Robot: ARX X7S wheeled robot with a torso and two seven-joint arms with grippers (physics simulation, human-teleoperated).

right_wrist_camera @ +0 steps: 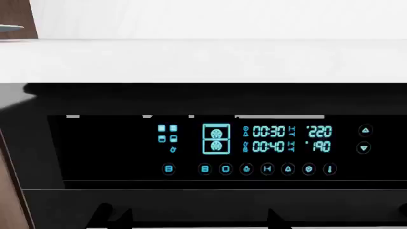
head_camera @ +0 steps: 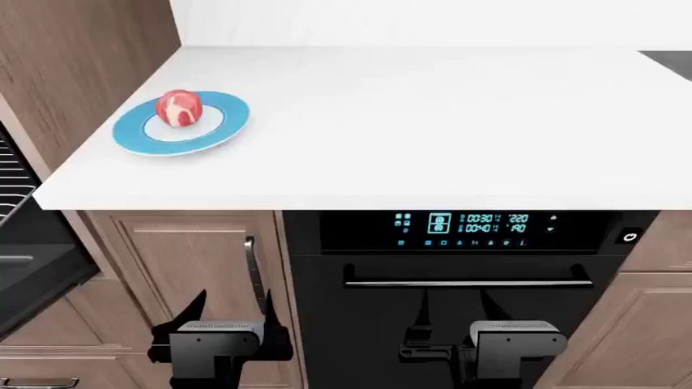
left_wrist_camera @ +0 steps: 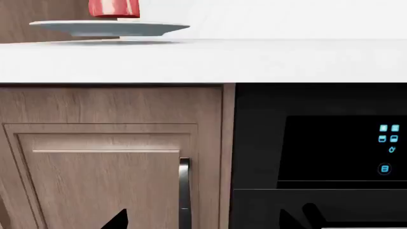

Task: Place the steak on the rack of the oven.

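The steak (head_camera: 180,108), a red-pink marbled lump, sits on a blue-rimmed white plate (head_camera: 222,127) at the left of the white counter. In the left wrist view the steak (left_wrist_camera: 114,8) is cut off by the frame's edge, on the plate (left_wrist_camera: 108,28). The tall oven (head_camera: 32,263) shows only as a dark sliver at the far left, with silver wire bars (head_camera: 9,182); I cannot tell if they are the rack. My left gripper (head_camera: 230,312) (left_wrist_camera: 207,222) is open and empty, low before the cabinet door. My right gripper (head_camera: 456,312) (right_wrist_camera: 194,220) is open and empty before the black oven.
A black oven with a blue display (head_camera: 465,231) (right_wrist_camera: 254,143) and bar handle (head_camera: 467,282) sits under the white counter (head_camera: 433,113). A wood cabinet door with a vertical metal handle (head_camera: 251,271) (left_wrist_camera: 184,191) is to its left. Brown wood panelling (head_camera: 87,49) stands beside the plate.
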